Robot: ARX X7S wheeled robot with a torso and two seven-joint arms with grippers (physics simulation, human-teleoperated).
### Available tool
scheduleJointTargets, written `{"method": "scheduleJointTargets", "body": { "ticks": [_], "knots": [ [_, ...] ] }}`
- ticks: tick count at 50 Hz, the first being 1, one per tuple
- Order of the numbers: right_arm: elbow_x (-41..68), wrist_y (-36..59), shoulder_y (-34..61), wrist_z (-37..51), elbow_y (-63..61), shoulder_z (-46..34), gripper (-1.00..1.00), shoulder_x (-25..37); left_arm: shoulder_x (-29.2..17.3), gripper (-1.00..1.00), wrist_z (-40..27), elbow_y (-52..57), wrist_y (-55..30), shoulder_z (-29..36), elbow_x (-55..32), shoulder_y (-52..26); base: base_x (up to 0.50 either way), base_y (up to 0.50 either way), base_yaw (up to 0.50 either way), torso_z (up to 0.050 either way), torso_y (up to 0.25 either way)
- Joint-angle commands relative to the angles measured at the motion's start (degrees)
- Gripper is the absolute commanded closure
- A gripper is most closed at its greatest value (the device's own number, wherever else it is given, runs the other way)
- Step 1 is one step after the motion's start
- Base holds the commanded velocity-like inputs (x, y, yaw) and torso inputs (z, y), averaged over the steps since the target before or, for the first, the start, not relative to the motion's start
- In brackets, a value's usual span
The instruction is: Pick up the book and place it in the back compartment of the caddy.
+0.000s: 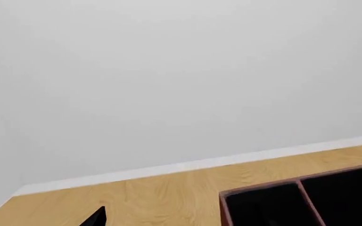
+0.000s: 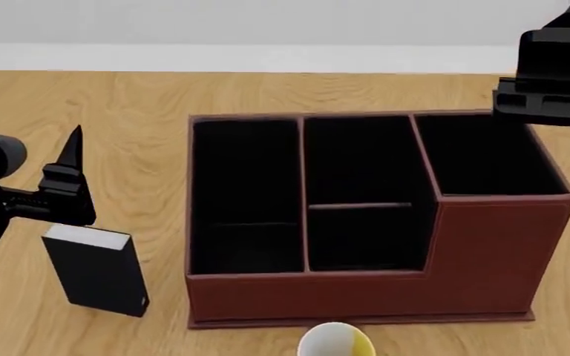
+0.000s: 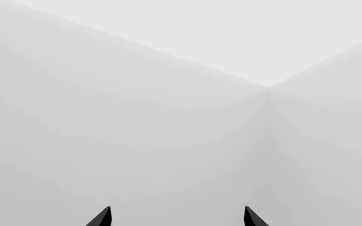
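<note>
The black book [image 2: 97,273] with a white page block stands upright on the wooden table, left of the maroon caddy [image 2: 483,252]. The caddy's middle column is split by a thin cross divider; the smaller cell, the front compartment [image 2: 364,241], lies on the side nearer me. My left gripper [image 2: 23,137] is open and empty, just behind and above the book. In the left wrist view one fingertip [image 1: 96,218] and a caddy corner [image 1: 224,212] show. My right gripper [image 3: 177,216] is open and empty, raised above the caddy's far right corner and facing the wall.
A white-and-yellow mug [image 2: 335,343] stands right in front of the caddy at the near edge of the view. The caddy's tall cell [image 2: 483,159] is at its right, the long undivided cell [image 2: 246,193] at its left. A white wall runs behind the table.
</note>
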Motion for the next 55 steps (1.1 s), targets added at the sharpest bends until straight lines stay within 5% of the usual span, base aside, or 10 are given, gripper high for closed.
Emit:
{"method": "scheduleJointTargets", "body": {
  "ticks": [1,42,55],
  "knots": [
    [0.3,-0.3,-0.1,0.2,0.1,0.1,-1.00,0.0,-0.2,-1.00,0.0,-0.4,0.5,0.0,-0.1,0.1,0.34,0.00,0.00,0.000,0.000],
    [1.1,-1.3,-0.6,1.2,0.2,0.5,-1.00,0.0,-0.7,-1.00,-0.7,0.0,0.7,0.5,-0.4,0.2,0.34,0.00,0.00,0.000,0.001],
    [1.7,-0.7,0.0,1.5,-0.6,0.5,-1.00,0.1,-0.9,-1.00,-0.7,0.6,2.0,-0.1,-0.7,0.9,0.00,0.00,0.00,0.000,0.001]
  ]
}}
